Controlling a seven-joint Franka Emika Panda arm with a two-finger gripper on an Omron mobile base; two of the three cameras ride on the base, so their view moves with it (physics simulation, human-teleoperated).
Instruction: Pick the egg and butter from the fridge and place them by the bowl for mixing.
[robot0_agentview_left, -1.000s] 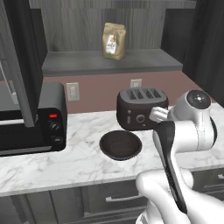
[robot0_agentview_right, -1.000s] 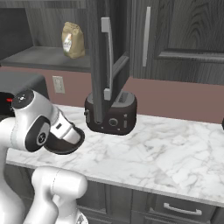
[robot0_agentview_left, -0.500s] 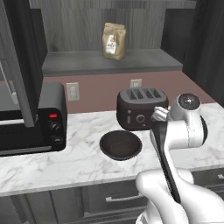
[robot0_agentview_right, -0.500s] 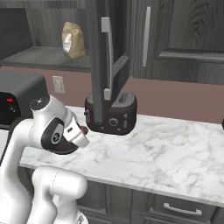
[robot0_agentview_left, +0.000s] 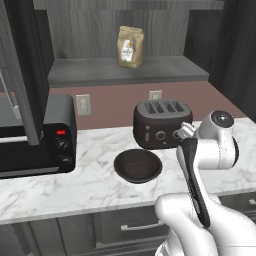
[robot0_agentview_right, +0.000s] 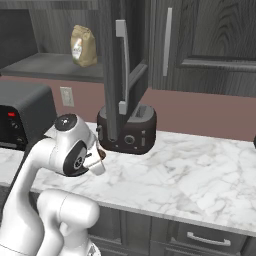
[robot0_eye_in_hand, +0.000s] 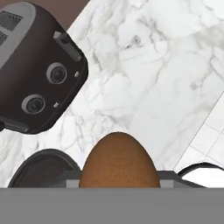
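One item in claw: egg (robot0_eye_in_hand: 118, 161), brown, pinched between the two fingers, seen close at the bottom of the hand view.
Claw (robot0_eye_in_hand: 118, 175): closed on the egg; fingertips mostly hidden behind it.
Claw position: above the counter (robot0_agentview_left: 90, 185), near the front right of the toaster (robot0_agentview_left: 162, 123), with the bowl (robot0_agentview_left: 138, 165) just to its left in the left base view.
Egg in right base view: small brown spot (robot0_agentview_right: 100, 154) at the end of the hand, in front of the toaster (robot0_agentview_right: 131, 134).
Bowl: dark, shallow, resting on the marble counter in front of the toaster and slightly to its left; its rim (robot0_eye_in_hand: 41, 165) shows at lower left of the hand view.
Toaster: black, slotted, against the back wall, upper left in the hand view (robot0_eye_in_hand: 37, 70).
Toaster oven (robot0_agentview_left: 35, 135): black, far left of counter.
Shelf above: brown paper bag (robot0_agentview_left: 131, 46) standing upright.
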